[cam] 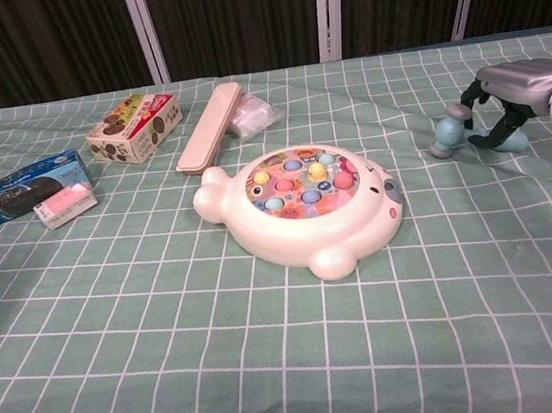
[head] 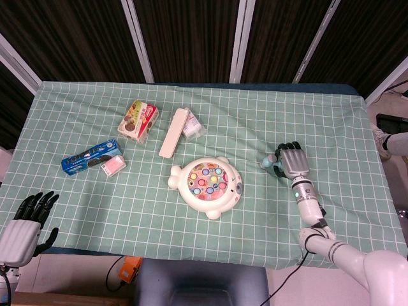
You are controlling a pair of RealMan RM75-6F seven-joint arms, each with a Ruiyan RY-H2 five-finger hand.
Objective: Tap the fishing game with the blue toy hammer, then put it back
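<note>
The blue toy hammer point(cam: 448, 132) lies on the green checked cloth at the right, its head pointing toward the fishing game point(cam: 306, 203). My right hand point(cam: 515, 86) arches over its handle with the fingers curled down around it. In the head view the right hand point(head: 293, 163) covers most of the hammer point(head: 266, 164), so only the head shows at its left. The white fish-shaped game point(head: 207, 182) sits mid-table, about a hand's length left of the hammer. My left hand point(head: 29, 223) hangs off the table's near left edge, fingers apart and holding nothing.
A cookie box point(head: 138, 120), a long white case point(head: 173, 132) and a small plastic bag point(head: 193, 127) lie behind the game. A blue packet point(head: 92, 156) and a pink item point(head: 113, 166) sit at the left. The table edge runs well to the right of my right hand.
</note>
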